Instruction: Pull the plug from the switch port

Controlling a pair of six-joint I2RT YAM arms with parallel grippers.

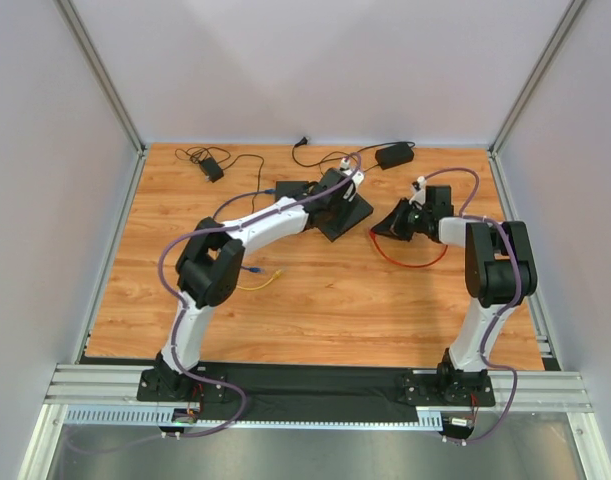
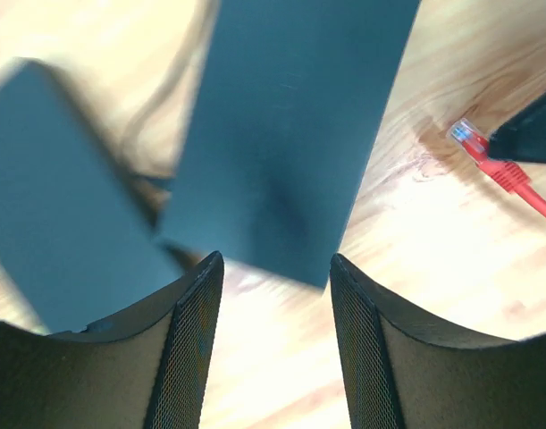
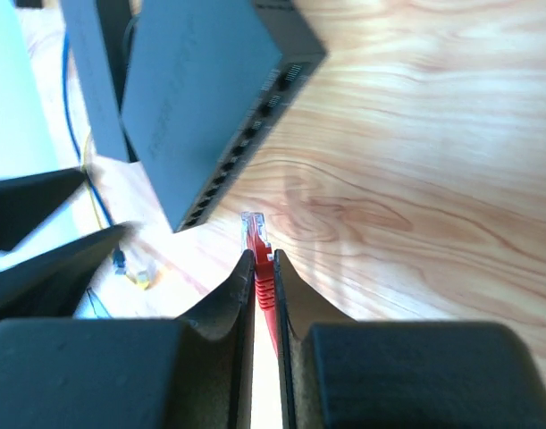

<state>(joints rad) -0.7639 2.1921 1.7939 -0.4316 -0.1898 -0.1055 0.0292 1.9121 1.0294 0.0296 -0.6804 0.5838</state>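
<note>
Far left of the wooden table [image 1: 135, 300], a small black adapter [image 1: 211, 169] is lying near the back edge, its thin lead trailing right. Nearer the arms, a yellow cable [image 1: 262, 283] is curling on the wood beside the left arm's elbow.

The left gripper [image 2: 277, 268] is hovering at the near edge of the switch [image 2: 290, 125]. Its jaws are standing apart with bare wood showing between them, and they are grasping nothing. A second black box [image 2: 58, 197] is sitting just left of the switch, blurred in the wrist view.

The switch is lying flat toward the back of the table, mid-width, its port row [image 3: 246, 152] facing the right arm.

The plug [image 3: 254, 229] is sitting out of the port, just beside the port face and not touching it, with its clear tip pointing at the switch. The right gripper [image 3: 264, 257] is pinching the red boot directly behind the plug, fingers closed tight on it. The red cable [image 1: 410, 263] is looping over the wood on the near side of the right gripper. A larger black adapter [image 1: 395, 154] is resting at the back right.
</note>
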